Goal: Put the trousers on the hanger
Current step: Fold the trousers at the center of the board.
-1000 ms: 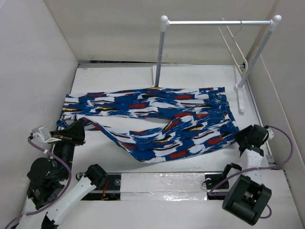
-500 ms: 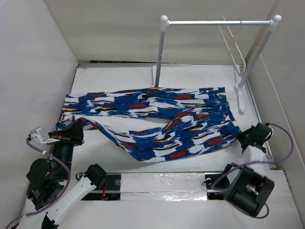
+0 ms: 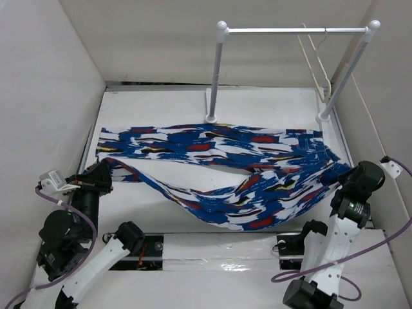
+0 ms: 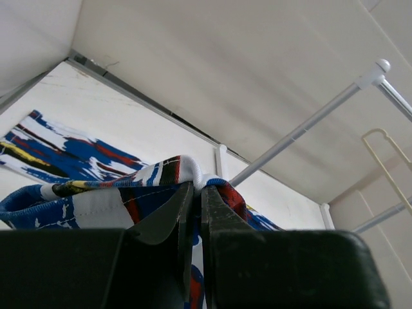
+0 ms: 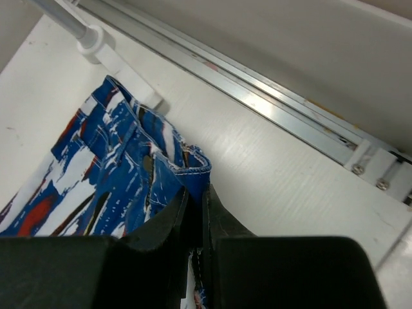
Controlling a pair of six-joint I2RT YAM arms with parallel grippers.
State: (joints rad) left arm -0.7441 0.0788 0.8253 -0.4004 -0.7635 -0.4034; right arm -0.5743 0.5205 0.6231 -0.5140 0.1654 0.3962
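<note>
A: Entry one, the trousers (image 3: 219,168). Where are they lying?
B: They are stretching across the middle of the top view, with the near edge sagging between both arms.
A: Fingers?
B: The left gripper (image 4: 195,188) is pinching a leg cuff, jaws closed on fabric. The right gripper (image 5: 194,192) is clamping the waistband likewise.
A: Step?
B: Lifting and spreading, I judge. The hanger (image 3: 320,64) is hanging from the rail (image 3: 290,29) at upper right, bare. The next move is calling for laying the lifted leg over the other leg without the slack snagging.

Legible text, labels, brands, numbers, signs: none in any view; the trousers (image 3: 225,167) carry abstract print only.
</note>
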